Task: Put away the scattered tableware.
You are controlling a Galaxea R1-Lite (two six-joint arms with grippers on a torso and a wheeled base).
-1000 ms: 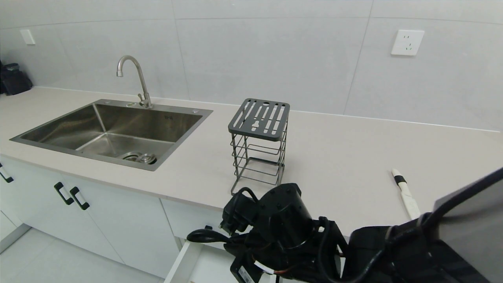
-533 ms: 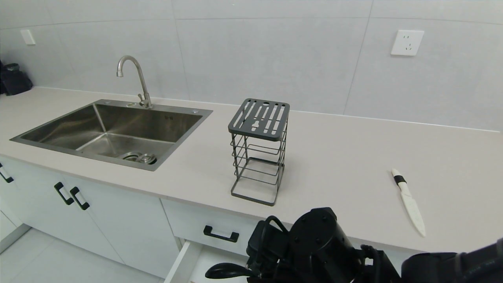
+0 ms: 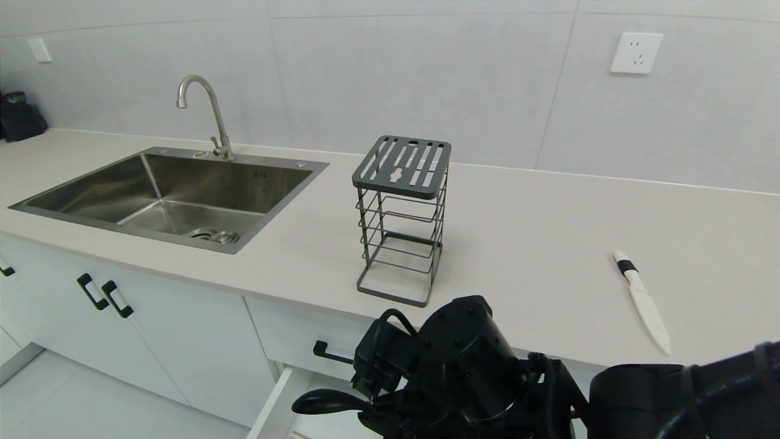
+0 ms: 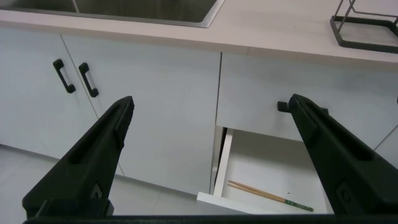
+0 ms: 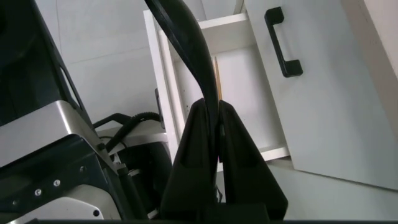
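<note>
Chopsticks (image 4: 270,195) lie in open drawer (image 4: 273,165); right fingers (image 5: 249,177) grip black spoon (image 5: 186,43).

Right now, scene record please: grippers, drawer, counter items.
left gripper: open, facing the cabinet fronts
right gripper: shut on black utensil, near the drawer
drawer: open, chopsticks inside
counter: knife lying flat, right of wire rack, apart
sink: left of wire rack

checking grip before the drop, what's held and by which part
The right hand pinches a black utensil by its narrow end; the left hand is open and empty.
</note>
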